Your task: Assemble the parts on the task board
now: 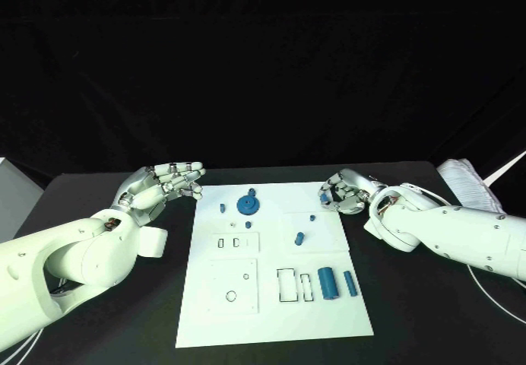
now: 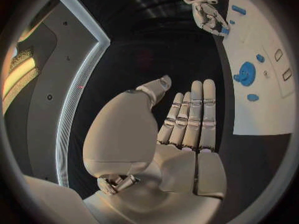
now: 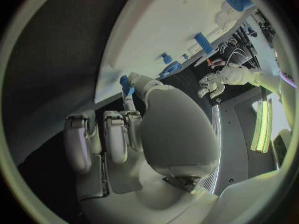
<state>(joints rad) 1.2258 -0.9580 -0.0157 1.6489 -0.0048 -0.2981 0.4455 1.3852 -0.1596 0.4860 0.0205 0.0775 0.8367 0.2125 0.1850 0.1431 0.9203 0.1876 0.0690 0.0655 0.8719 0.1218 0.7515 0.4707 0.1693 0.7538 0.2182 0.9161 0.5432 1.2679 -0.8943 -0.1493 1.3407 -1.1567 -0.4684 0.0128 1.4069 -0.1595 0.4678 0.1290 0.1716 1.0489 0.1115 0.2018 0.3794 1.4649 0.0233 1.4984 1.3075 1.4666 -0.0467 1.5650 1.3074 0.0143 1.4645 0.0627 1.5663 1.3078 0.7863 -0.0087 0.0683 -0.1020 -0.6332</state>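
The white task board (image 1: 274,319) lies in the middle of the black table. On it are a blue gear (image 1: 248,205), a small blue peg (image 1: 297,239) and two blue cylinders (image 1: 327,283) near its right side. My right hand (image 1: 349,193) hovers at the board's far right corner and pinches a small blue part (image 3: 126,84) between thumb and finger. My left hand (image 1: 170,182) is off the board's far left corner, and in the left wrist view its fingers (image 2: 193,114) are stretched out with nothing in them.
Outlined recesses (image 1: 293,284) mark the board's near half. A white bundle (image 1: 471,186) lies at the table's far right, and a pale box (image 1: 11,194) stands at the left edge.
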